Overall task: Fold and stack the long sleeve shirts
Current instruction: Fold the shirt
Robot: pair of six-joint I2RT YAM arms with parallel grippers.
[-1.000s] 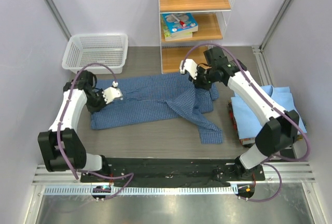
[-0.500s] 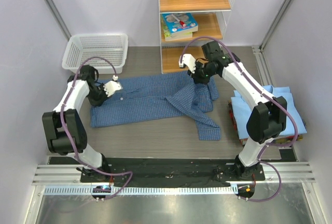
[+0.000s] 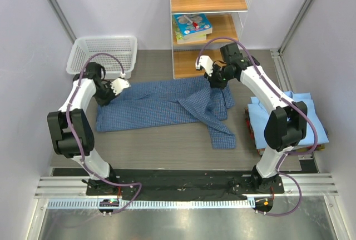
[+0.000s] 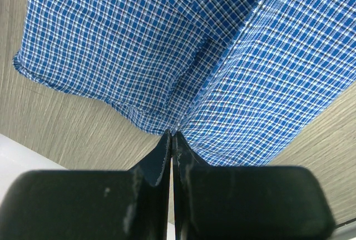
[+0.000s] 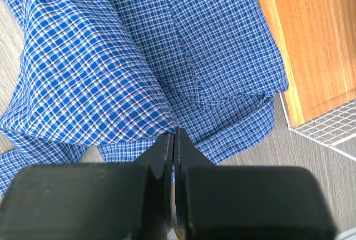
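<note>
The dark blue checked shirt [image 3: 161,104] lies spread across the table, one sleeve trailing to the front right [image 3: 222,134]. My left gripper [image 3: 105,93] is shut on the shirt's far left edge; in the left wrist view the fingertips [image 4: 172,137] pinch a fold of checked cloth [image 4: 167,56]. My right gripper [image 3: 218,80] is shut on the shirt's far right edge by the shelf; in the right wrist view it [image 5: 173,134] grips checked cloth [image 5: 111,73]. The plain light blue shirt [image 3: 295,112] lies folded at the right.
A white mesh basket [image 3: 103,55] stands at the back left. A wooden shelf unit [image 3: 208,26] with books and bottles stands at the back centre, its base close to my right gripper. A red-edged object [image 3: 251,131] lies under the light blue shirt.
Both grippers have moved toward the back of the table, pulling the dark blue shirt's far edge with them. The front sleeve has drawn in slightly.
</note>
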